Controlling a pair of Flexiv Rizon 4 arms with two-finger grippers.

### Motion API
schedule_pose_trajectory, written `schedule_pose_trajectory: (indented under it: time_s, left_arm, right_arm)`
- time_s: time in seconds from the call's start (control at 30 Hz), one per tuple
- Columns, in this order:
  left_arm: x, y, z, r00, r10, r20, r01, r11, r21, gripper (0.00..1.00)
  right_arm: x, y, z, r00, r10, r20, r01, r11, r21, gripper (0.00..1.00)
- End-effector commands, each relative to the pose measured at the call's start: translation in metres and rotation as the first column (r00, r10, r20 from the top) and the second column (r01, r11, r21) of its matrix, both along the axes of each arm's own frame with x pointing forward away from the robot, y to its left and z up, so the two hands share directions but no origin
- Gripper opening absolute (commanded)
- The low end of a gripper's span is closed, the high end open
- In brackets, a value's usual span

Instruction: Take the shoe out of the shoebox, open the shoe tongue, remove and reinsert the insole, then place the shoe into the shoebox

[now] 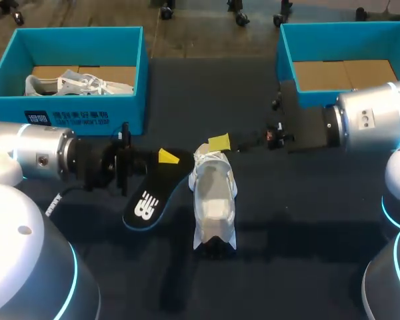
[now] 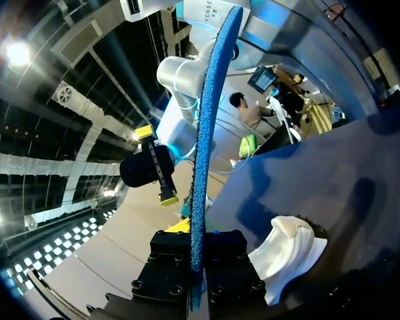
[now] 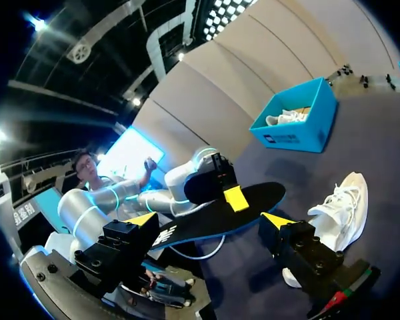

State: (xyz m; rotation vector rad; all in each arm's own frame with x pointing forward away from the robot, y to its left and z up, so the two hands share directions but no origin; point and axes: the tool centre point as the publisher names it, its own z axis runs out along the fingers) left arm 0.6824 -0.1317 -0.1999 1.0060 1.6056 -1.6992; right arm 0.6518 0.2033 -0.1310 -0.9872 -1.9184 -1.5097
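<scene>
The left jaws grip the far end of the black insole (image 1: 147,197), held just left of the white shoe (image 1: 213,197). The shoe lies mid-bench, outside both boxes. The right jaws stand wide apart just past its far end. The far-left box (image 1: 87,110) holds another shoe (image 1: 77,83).

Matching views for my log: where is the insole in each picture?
Head view: insole, held by the left gripper, left of the shoe.
Left wrist view: edge-on in that gripper, shoe beside.
Right wrist view: ahead of the open right gripper, beside the shoe.
Shared landmark: the shoe on the table.
</scene>
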Motion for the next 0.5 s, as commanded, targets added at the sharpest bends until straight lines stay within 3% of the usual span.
schedule_pose_trajectory:
  time_s: [0.03, 0.07, 0.13, 0.17, 0.2, 0.33, 0.4, 0.5]
  left_arm:
    - [-0.001, 0.000, 0.000, 1.000, 0.003, 0.001, -0.003, 1.000, -0.001, 0.00]
    - [-0.001, 0.000, 0.000, 1.000, 0.003, 0.001, -0.003, 1.000, -0.001, 0.00]
    - [-0.002, 0.000, 0.002, 1.000, 0.001, -0.025, -0.002, 1.000, -0.015, 0.00]
    - [-0.002, 0.000, 0.002, 0.999, -0.008, -0.032, 0.008, 1.000, -0.009, 0.00]
    - [-0.003, -0.001, 0.004, 0.999, -0.011, -0.037, 0.010, 1.000, -0.018, 0.00]
    - [-0.003, 0.000, 0.011, 0.997, -0.005, -0.083, 0.001, 0.999, -0.044, 0.00]
    - [-0.003, 0.001, 0.014, 0.993, 0.002, -0.118, -0.010, 0.998, -0.062, 0.00]
    - [-0.005, 0.000, 0.022, 0.985, -0.008, -0.173, -0.003, 0.998, -0.065, 0.00]
  right_arm:
    - [-0.002, 0.001, 0.000, 1.000, -0.003, 0.000, 0.003, 1.000, -0.001, 1.00]
    - [0.001, -0.002, -0.004, 0.996, 0.008, 0.087, -0.004, 0.999, -0.041, 1.00]
    - [0.001, -0.005, -0.004, 0.983, 0.013, 0.182, 0.005, 0.996, -0.095, 1.00]
    - [0.003, -0.007, -0.002, 0.960, 0.030, 0.279, 0.018, 0.986, -0.167, 1.00]
    - [0.003, -0.009, -0.004, 0.962, 0.040, 0.271, 0.023, 0.974, -0.226, 1.00]
    - [0.007, -0.016, -0.012, 0.879, 0.110, 0.464, 0.038, 0.953, -0.299, 1.00]
    - [0.010, -0.017, -0.016, 0.839, 0.163, 0.519, 0.026, 0.941, -0.337, 1.00]
    - [0.017, -0.014, -0.018, 0.800, 0.279, 0.531, -0.003, 0.887, -0.462, 1.00]
